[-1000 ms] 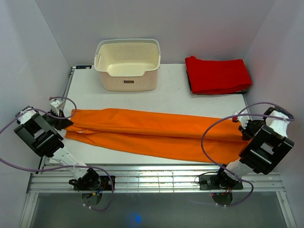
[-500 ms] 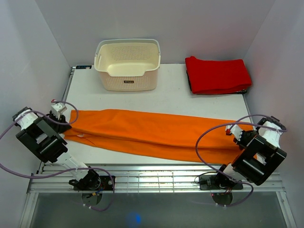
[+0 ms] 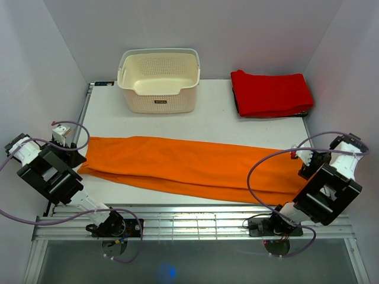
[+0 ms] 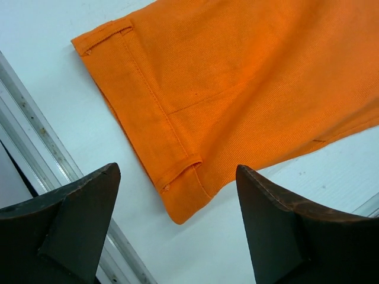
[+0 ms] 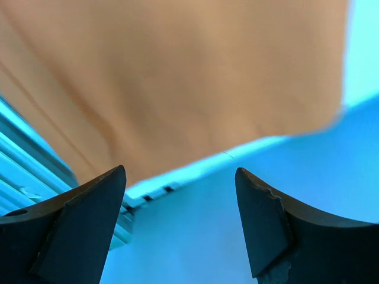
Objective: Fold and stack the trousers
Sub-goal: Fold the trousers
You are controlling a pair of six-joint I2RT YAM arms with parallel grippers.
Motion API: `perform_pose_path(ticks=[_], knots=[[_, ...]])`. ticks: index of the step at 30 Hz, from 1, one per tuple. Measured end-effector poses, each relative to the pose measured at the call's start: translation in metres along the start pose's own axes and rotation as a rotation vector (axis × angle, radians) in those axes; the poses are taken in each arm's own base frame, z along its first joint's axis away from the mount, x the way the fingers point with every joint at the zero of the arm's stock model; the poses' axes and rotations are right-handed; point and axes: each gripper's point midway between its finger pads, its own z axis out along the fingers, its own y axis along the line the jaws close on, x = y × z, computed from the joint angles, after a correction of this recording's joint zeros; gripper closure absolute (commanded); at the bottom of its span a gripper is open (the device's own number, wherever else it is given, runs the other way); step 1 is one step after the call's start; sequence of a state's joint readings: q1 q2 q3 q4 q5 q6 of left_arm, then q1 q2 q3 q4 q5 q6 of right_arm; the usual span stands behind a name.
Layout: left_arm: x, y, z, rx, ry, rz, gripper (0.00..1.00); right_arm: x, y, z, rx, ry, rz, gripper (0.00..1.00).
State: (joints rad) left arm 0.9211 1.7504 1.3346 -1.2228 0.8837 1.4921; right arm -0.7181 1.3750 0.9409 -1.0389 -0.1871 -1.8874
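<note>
**Orange trousers lie flat across the table, both grippers open**

Orange cloth fills the middle of the scene, but nearest the camera comes a metal rail [image 3: 195,220] along the table's front edge, with both arm bases bolted to it.

Just past the rail, the trousers [image 3: 189,165] lie stretched out in one long band on the white table [image 3: 207,121]. They reach from the left side almost to the right edge, and the right end sits a little nearer than the left. One layer lies over another, and a lower edge shows along the near left side.

The left gripper [image 3: 65,141] hangs beside the left end of the trousers. In the left wrist view its fingers [image 4: 83,219] stand wide apart with nothing between them. Below them the waistband end, with two belt loops, rests flat on the table.

The right gripper [image 3: 303,160] is over the right end of the cloth. In the right wrist view its fingers [image 5: 83,225] are also spread and hold nothing. The orange edge there is blurred, so I cannot tell whether they touch it.

Farther back, well apart from the trousers, a cream perforated basket [image 3: 159,102] stands left of centre. A folded red cloth [image 3: 271,93] lies in the far right corner.
</note>
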Motion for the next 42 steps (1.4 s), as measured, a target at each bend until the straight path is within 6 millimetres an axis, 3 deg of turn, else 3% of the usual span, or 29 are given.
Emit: perform_pose_path(ticks=[4, 6, 10, 13, 19, 22, 27, 30, 33, 38, 42], knots=[[0.002, 0.000, 0.001, -0.015, 0.005, -0.068, 0.26, -0.006, -0.039, -0.028, 0.057, -0.044, 0.052, 0.23], [0.008, -0.001, 0.003, -0.024, 0.022, -0.113, 0.28, -0.012, -0.043, -0.030, 0.059, -0.066, 0.091, 0.25], [0.018, -0.007, 0.009, -0.039, 0.036, -0.234, 0.22, -0.030, -0.027, -0.018, 0.007, -0.089, 0.162, 0.29], [0.022, -0.021, 0.009, -0.054, 0.031, -0.326, 0.15, -0.043, -0.001, -0.002, -0.055, -0.097, 0.221, 0.30], [0.009, -0.041, -0.001, -0.140, -0.001, -0.434, 0.08, -0.048, 0.034, 0.010, -0.076, -0.083, 0.279, 0.31], [0.007, -0.042, -0.002, -0.171, -0.013, -0.490, 0.08, -0.047, 0.043, 0.018, -0.051, -0.057, 0.265, 0.34], [0.018, -0.048, 0.008, -0.181, -0.019, -0.610, 0.16, -0.047, 0.052, 0.051, -0.095, 0.026, 0.224, 0.37], [0.023, -0.052, 0.013, -0.202, -0.012, -0.639, 0.23, -0.049, 0.040, 0.062, -0.135, 0.067, 0.246, 0.39], [0.026, -0.050, 0.014, -0.251, -0.004, -0.650, 0.26, -0.056, 0.008, 0.067, -0.124, 0.078, 0.275, 0.40], [0.027, -0.040, 0.012, -0.320, -0.005, -0.712, 0.18, -0.076, -0.046, 0.073, -0.047, 0.060, 0.270, 0.40], [0.021, -0.042, 0.004, -0.364, -0.015, -0.778, 0.17, -0.109, -0.061, 0.060, -0.003, -0.002, 0.231, 0.38]])
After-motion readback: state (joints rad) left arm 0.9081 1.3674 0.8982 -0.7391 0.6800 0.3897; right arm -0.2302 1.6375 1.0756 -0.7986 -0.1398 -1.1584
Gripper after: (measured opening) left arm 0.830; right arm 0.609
